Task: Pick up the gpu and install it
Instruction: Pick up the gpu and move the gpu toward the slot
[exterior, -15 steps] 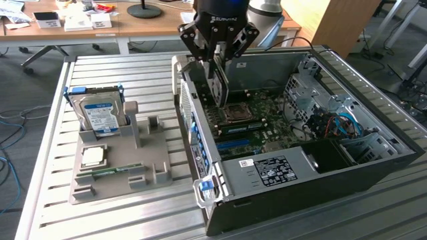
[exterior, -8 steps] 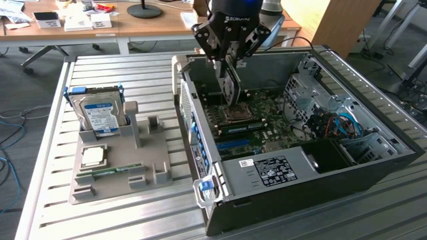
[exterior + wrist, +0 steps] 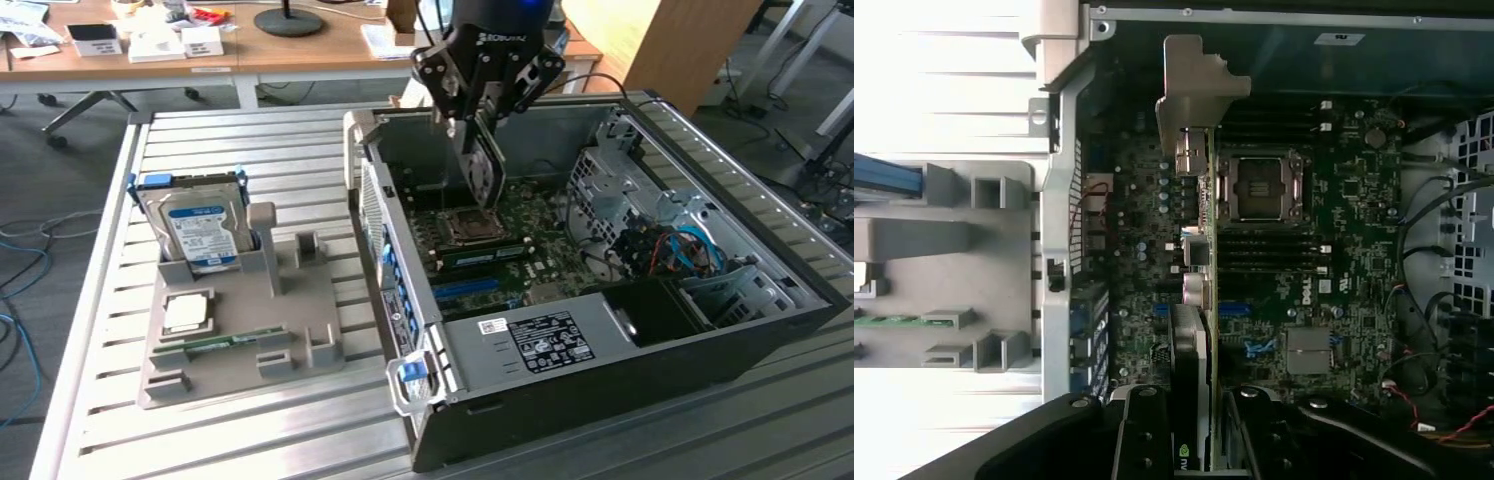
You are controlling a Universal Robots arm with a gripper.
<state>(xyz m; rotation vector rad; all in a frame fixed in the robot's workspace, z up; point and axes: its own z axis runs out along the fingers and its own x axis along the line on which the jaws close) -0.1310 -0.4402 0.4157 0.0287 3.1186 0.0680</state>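
Note:
My gripper (image 3: 478,122) hangs over the open computer case (image 3: 747,330) and is shut on the gpu (image 3: 483,168). The gpu is a thin dark card held on edge above the motherboard (image 3: 534,225), just beside the CPU socket (image 3: 467,228). In the wrist view the gpu (image 3: 1203,300) is seen edge-on between my fingers (image 3: 1144,440), with its silver-grey bracket (image 3: 1194,90) reaching toward the case's rear wall. It hovers over the board next to the socket (image 3: 1262,187). Whether its lower edge touches a slot I cannot tell.
A grey parts holder (image 3: 240,330) on the slatted metal table (image 3: 94,300) at the exterior view's left carries a hard drive (image 3: 200,230), a CPU chip (image 3: 187,312) and a green memory stick (image 3: 214,345). Cables (image 3: 674,250) and a drive cage sit at the case's right side.

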